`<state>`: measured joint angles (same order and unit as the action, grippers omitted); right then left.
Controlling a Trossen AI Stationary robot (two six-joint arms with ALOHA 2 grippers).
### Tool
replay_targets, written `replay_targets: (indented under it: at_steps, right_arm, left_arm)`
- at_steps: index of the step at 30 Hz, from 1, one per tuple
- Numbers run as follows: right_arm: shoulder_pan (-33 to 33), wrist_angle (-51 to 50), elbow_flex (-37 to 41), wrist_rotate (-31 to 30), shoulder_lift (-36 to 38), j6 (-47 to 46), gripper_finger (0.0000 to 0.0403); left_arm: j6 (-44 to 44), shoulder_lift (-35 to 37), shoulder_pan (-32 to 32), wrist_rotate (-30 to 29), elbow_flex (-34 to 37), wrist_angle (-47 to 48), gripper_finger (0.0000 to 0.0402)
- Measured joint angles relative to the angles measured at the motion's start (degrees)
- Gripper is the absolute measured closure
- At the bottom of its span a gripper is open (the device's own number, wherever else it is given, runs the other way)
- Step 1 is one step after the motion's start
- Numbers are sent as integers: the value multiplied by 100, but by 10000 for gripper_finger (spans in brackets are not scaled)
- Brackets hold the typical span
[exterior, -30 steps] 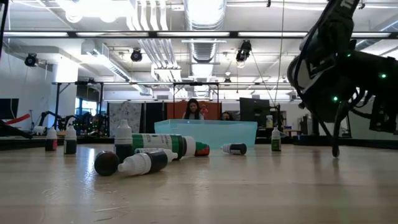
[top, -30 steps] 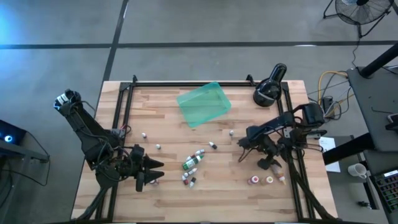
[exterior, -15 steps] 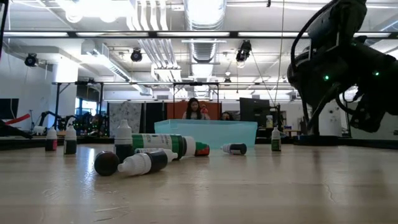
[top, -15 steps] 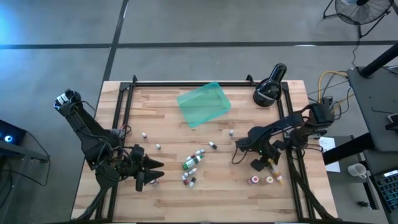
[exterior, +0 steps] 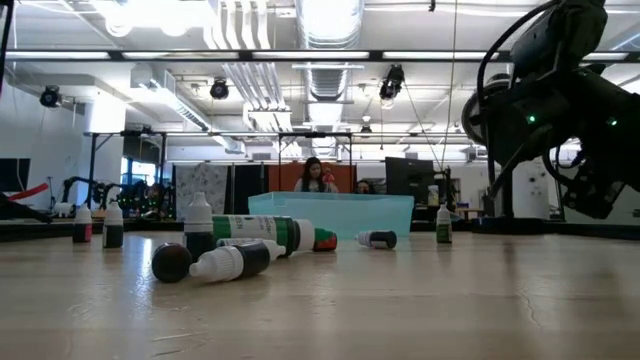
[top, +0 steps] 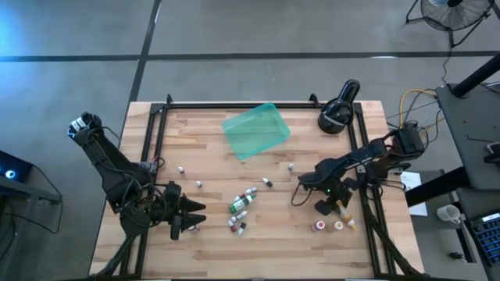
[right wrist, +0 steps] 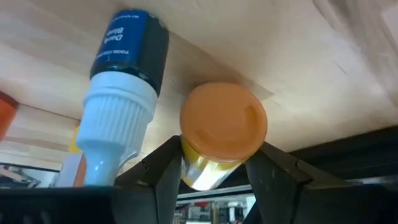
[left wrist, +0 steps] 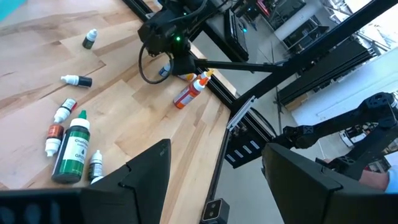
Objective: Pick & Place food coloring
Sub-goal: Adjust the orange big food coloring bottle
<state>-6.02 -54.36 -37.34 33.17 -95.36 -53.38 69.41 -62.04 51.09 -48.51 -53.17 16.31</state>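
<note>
Small white-capped food coloring bottles lie scattered mid-table (top: 241,211), and three more (top: 328,225) sit near the right front corner. My right gripper (right wrist: 216,152) is there, part open around a yellow-orange bottle (right wrist: 224,121) whose round base faces the wrist camera. A dark blue bottle (right wrist: 127,68) lies right beside it. In the high view this gripper (top: 323,206) is close to the table's right rail. My left gripper (left wrist: 211,174) hangs open over the near left of the table (top: 191,217) with nothing between its fingers. My right gripper has the yellow-orange bottle's round body (right wrist: 189,168) between its two open fingers, one finger (right wrist: 163,168) on each side. The fingers slant down at it and run along its length, base end toward the wrist. Whether the bottle rests on the wood I cannot tell.
A translucent teal tray (top: 256,130) lies at the far middle, and a black lamp-like device (top: 337,113) stands at the far right. Black frame rails (top: 364,179) run along the table's sides. An orange bottle (left wrist: 189,93) lies near the right edge.
My right gripper has come down, turned somewhat and shifted slightly toward the table's left, staying by the right front bottles. In the low view, the cable loop that hung down to the table no longer does.
</note>
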Motion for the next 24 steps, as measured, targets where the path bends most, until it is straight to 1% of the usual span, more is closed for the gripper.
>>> replay_targets:
  at_steps: [3, 8, 12, 19, 22, 24]
  right_arm:
    - [-3, 9, -59, -127, -1, 24, 250]
    - [-4, -75, -362, -494, -15, 243, 291]
    - [-2, -21, -724, -1046, 22, 528, 306]
    - [9, 262, -1557, -2278, 229, 1009, 309]
    - [13, 300, -1948, -2351, 342, 1014, 310]
    - [8, 416, -2165, -2246, 361, 1004, 310]
  left_arm:
    - [4, 0, 0, 0, 0, 2, 177]
    - [6, 0, 0, 0, 0, 0, 177]
    - [6, 0, 0, 0, 0, 3, 177]
    - [4, 0, 0, 0, 0, 3, 177]
    - [4, 0, 0, 0, 0, 3, 177]
    - [4, 0, 0, 0, 0, 7, 177]
